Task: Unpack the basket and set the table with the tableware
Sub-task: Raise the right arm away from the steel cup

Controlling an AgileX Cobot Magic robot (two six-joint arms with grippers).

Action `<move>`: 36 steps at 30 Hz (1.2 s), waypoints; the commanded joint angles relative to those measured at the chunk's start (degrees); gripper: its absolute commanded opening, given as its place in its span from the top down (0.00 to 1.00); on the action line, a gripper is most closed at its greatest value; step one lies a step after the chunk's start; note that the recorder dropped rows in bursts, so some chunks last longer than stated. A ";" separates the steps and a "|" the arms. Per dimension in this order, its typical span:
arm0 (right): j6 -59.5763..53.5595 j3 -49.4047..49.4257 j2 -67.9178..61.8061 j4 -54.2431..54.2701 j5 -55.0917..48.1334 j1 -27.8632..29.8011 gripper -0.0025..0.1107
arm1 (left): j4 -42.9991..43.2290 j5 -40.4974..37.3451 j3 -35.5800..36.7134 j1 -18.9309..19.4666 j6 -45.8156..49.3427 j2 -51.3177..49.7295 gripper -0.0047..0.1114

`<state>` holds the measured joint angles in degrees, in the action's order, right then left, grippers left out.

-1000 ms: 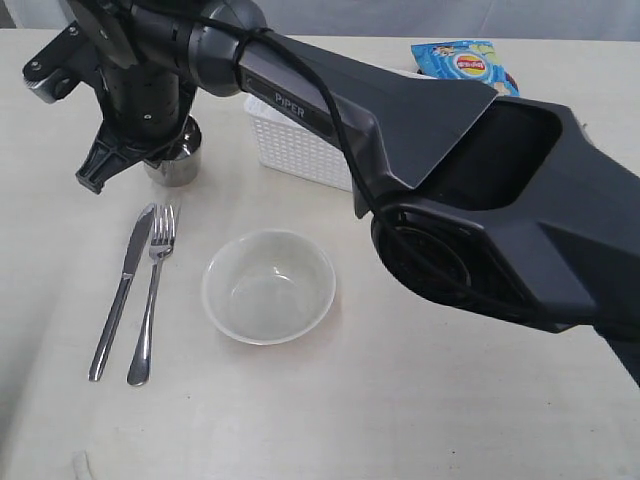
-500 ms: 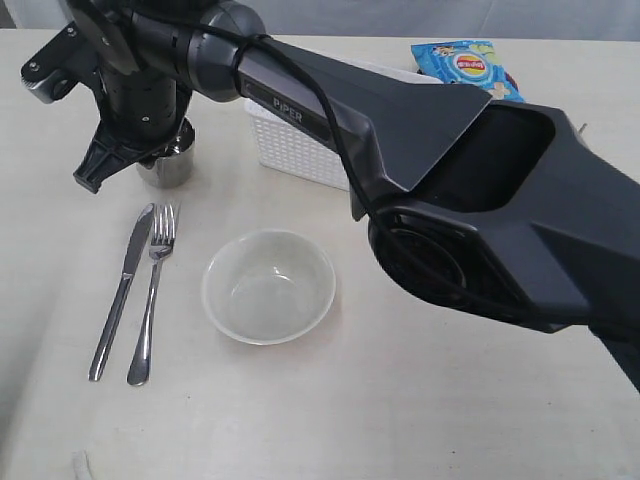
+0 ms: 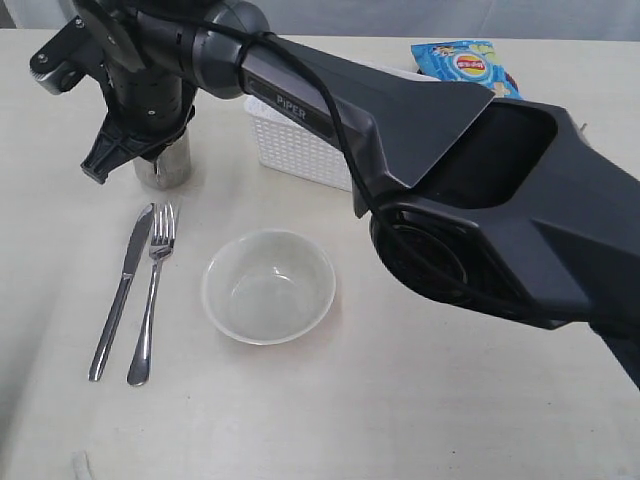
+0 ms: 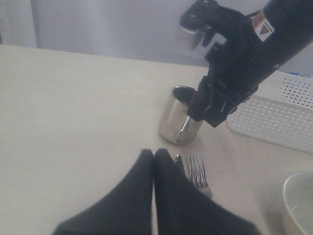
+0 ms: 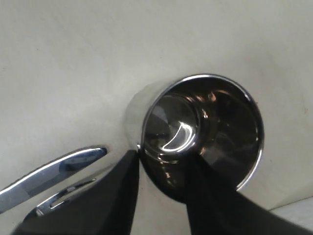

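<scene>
Matte table (image 3: 450, 420) w/ shiny steel cup (image 3: 166, 168)

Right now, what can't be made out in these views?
Basket contents: exterior view, right arm covers most of it; left wrist view shows only its lattice side.
Cup mouth: exterior view, right gripper sits over it.
Chip bag: exterior view, the arm hides what it rests on.
Bowl: left wrist view, cut off by the frame edge.
Knife and fork: right wrist view, only their tips show, past a finger.
</scene>
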<state>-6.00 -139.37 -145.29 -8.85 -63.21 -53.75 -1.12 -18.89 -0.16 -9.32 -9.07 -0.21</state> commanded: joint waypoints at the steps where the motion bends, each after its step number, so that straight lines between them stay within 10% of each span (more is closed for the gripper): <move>1: 0.17 -0.42 0.29 -0.41 0.45 0.48 0.70 | -0.05 0.63 0.16 0.06 0.03 0.21 0.96; 21: 1.03 -0.46 8.24 -3.55 -0.98 0.99 0.70 | -0.05 0.63 0.16 0.06 0.03 0.21 0.96; 24: 1.89 -0.46 11.76 -5.34 -6.75 1.71 0.82 | -0.05 0.63 0.16 0.06 0.03 0.21 0.96; 26: 2.13 -0.46 13.71 -5.36 -6.75 3.41 0.97 | -0.05 0.63 0.16 0.06 0.03 0.21 0.96; 36: 5.49 5.62 21.60 -4.54 -6.75 19.10 0.98 | -0.05 0.63 0.16 0.06 0.03 0.21 0.96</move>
<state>-0.94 -136.25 -125.93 -12.87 -69.46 -38.64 -1.12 -18.89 -0.16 -9.32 -9.07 -0.21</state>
